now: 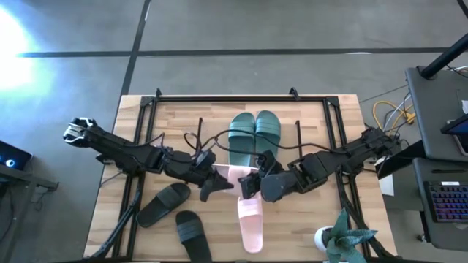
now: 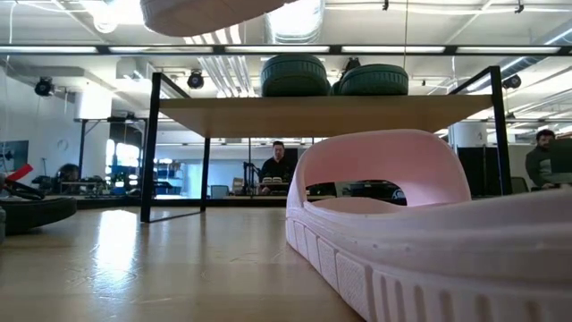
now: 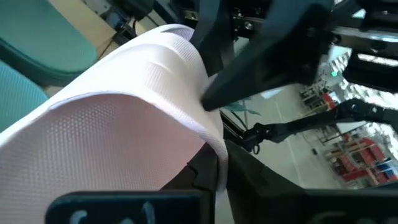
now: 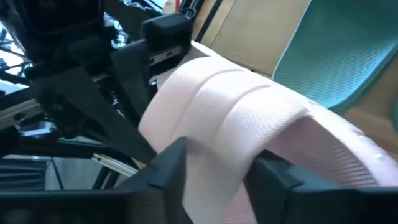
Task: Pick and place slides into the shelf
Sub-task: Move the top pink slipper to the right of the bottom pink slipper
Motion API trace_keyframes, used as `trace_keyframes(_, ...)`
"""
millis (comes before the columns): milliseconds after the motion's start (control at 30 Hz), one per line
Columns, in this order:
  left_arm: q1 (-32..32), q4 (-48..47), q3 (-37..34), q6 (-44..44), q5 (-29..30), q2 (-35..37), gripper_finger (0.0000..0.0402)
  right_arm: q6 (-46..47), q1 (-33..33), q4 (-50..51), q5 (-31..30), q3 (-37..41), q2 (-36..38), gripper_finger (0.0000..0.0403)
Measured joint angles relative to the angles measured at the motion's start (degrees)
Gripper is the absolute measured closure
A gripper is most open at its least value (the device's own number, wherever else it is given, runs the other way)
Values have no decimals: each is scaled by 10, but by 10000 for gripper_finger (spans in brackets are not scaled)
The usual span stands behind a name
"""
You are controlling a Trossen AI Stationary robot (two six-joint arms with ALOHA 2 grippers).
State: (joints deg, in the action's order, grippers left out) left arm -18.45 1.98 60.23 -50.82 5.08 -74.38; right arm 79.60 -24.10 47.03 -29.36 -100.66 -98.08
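One pale pink slide [image 1: 235,174] hangs in the air at the table's middle, between my two grippers; the low view shows it high above the table [image 2: 214,12]. My left gripper [image 1: 218,181] is shut on it from the left. My right gripper [image 1: 252,184] meets it from the right, its fingers on either side of the strap. The other pink slide [image 1: 251,219] lies sole-down on the table, close to the low camera [image 2: 420,241]. Two teal-green slides [image 1: 254,134] lie side by side on the shelf's board [image 2: 322,116]. Two black slides [image 1: 175,215] lie at the near left. My left gripper holds the lifted pink slide by its left end, coming roughly level from the table's left. The slide's pale textured surface [image 3: 124,130] fills the left half of the wrist view, and the fingertips show at its edge. The slide is clear of the table. My right gripper has the pink slide's wide ribbed strap [image 4: 217,124] between its two fingers [image 4: 168,168], one outside the strap and one inside its opening. The fingers come slanting down from the table's right. The slide hangs clear of the table.
A large black tube frame [image 1: 241,97] borders the table's far and side edges. A potted plant [image 1: 344,237] stands at the near right corner. Cables run along both arms. People sit at desks in the room beyond [image 2: 277,170].
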Motion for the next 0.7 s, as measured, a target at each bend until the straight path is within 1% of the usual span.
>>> trace_keyframes(133,1,-5,-3,34,-2,17,368,-1,-4,18,14,-1,1,370)
trace_keyframes(167,1,-5,-7,36,-9,23,358,-1,-7,23,16,-2,1,381)
trace_keyframes(200,1,-5,-10,36,-21,29,349,-1,-9,32,19,-2,2,385)
trace_keyframes(300,0,-10,-14,37,-82,48,322,1,-18,69,29,0,2,391)
trace_keyframes(400,0,-54,-16,37,-122,67,300,12,-27,107,31,2,1,392)
trace_keyframes(467,-2,-100,-18,45,-136,73,290,10,-32,134,43,1,9,393)
trace_keyframes(567,-18,-172,-23,48,-139,91,285,-18,-46,153,96,1,24,393)
trace_keyframes(700,-39,-264,-27,48,-138,98,284,-121,-73,131,213,0,52,393)
